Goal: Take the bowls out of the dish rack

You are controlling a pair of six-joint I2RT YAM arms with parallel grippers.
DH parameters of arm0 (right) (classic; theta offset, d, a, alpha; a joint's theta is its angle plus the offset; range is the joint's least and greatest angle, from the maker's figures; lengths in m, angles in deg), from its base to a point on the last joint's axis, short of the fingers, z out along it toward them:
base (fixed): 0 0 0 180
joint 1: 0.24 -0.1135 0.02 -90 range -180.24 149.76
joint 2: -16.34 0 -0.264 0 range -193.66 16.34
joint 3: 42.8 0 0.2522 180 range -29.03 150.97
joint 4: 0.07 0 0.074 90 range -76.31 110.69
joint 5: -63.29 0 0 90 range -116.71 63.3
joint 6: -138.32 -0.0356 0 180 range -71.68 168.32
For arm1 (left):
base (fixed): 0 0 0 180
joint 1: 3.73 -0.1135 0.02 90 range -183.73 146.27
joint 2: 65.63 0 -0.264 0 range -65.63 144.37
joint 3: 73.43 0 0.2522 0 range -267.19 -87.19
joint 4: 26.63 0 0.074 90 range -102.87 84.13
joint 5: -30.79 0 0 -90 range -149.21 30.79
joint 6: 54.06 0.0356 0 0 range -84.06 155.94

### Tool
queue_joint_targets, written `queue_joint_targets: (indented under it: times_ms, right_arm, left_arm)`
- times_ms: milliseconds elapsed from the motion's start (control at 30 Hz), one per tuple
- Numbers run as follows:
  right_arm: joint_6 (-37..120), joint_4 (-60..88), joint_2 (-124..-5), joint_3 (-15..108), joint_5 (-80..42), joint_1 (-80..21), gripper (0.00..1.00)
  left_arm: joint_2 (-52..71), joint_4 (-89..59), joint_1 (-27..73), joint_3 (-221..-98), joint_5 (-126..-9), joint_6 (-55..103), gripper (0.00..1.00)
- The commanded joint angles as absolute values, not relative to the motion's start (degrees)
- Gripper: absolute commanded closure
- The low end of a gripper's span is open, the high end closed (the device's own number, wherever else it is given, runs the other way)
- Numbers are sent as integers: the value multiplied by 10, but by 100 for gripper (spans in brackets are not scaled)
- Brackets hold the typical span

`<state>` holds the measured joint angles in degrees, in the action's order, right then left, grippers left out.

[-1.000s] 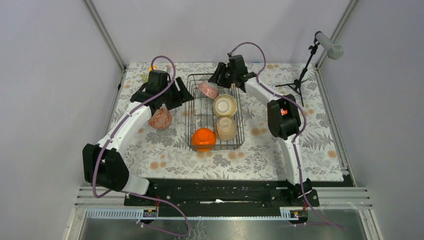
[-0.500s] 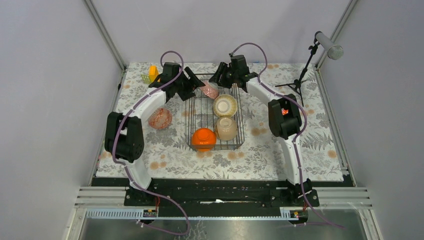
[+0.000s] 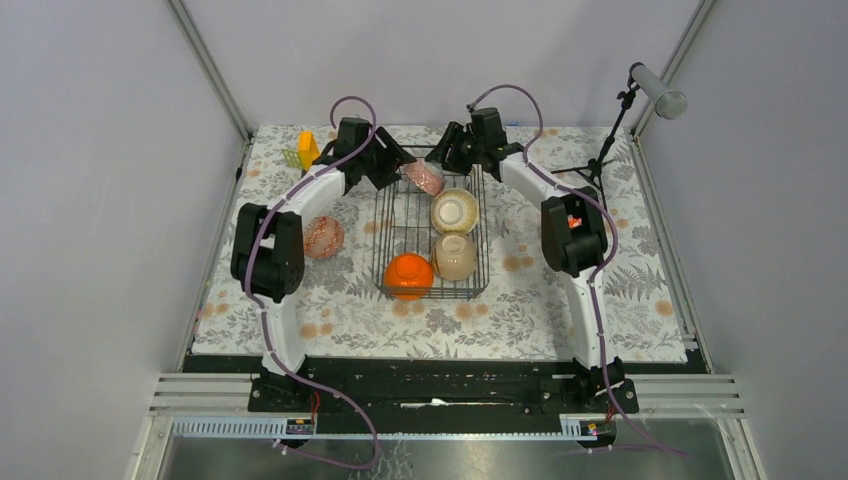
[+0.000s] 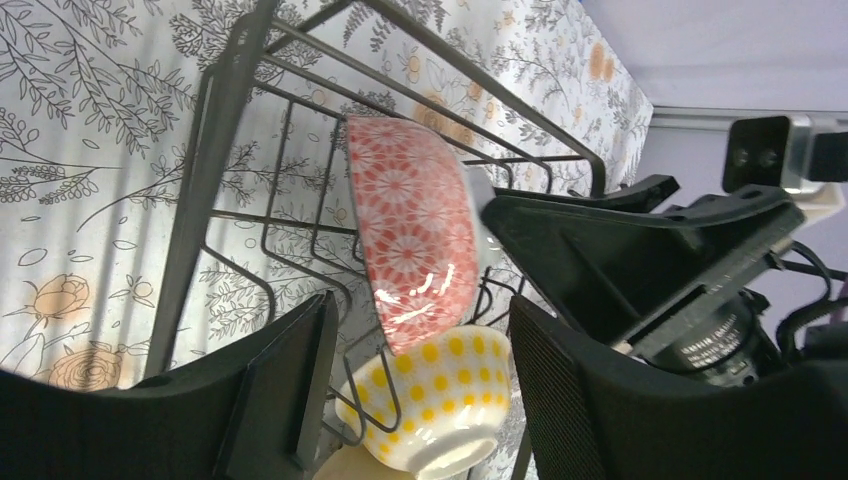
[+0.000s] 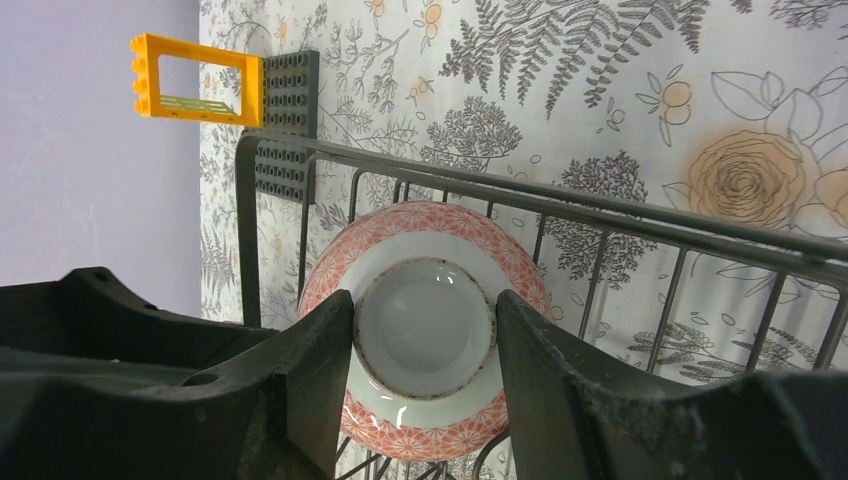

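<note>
**Both grippers at the far-end bowl in the rack**

We see the flowered table [image 3: 620, 290] with the dish rack [image 3: 392, 225] sitting mid-table, its far end right under both sets of jaws. A microphone stand [image 3: 605, 150] is off to the right, well apart from the right jaws.

The left gripper [image 4: 422, 303] is over the rack's far left corner, jaws spread wide. The right gripper [image 5: 423, 295] meets it from the far right side, and the two sets of tips are close together.

The white-and-red bowl [image 4: 405, 220] stands on edge at the rack's far end. Its lower edge sits between the left jaws near their tips, with a gap on each side. Its foot faces the right gripper. The right jaws stand apart, one finger [image 5: 320, 370] on each side of the foot ring and hard up against it in the wrist view. They pinch it.

The yellow-dotted bowl [image 4: 440, 420] lies just beside that bowl, on the near side of both jaws. The cream bowl [image 3: 455, 256] and the orange bowl [image 3: 408, 275] are at the rack's near end, well apart from both jaws. The pinkish bowl [image 3: 322, 237] is out on the table left of the rack, well on the near side of the left jaws.

Past the right fingertips, outside the rack's corner, we see a dark studded plate [image 5: 290, 125] with an orange frame [image 5: 195, 80] beside it.
</note>
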<state>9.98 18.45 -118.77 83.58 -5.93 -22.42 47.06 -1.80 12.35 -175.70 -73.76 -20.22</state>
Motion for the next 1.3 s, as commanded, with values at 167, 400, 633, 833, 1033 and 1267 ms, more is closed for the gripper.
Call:
queue_joint_targets:
  times_ms: [167,400,633,833,1033,1267]
  right_arm:
    - [87,176,-1185,843,-49,-206,62]
    - [68,159,-1188,843,-33,-197,62]
    - [39,141,-1184,860,-11,-194,62]
    - [33,141,-1176,882,-16,-186,63]
    - [29,141,-1165,896,-15,-173,62]
    - [84,141,-1134,881,-22,-170,57]
  left_arm:
    - [519,-75,123,-1796,-769,-228,37]
    - [551,-157,117,-1797,-828,-267,50]
    - [563,-252,116,-1791,-876,-296,65]
    - [569,-365,112,-1764,-911,-378,98]
    - [570,-374,111,-1773,-924,-387,100]
    - [557,-381,110,-1778,-937,-381,100]
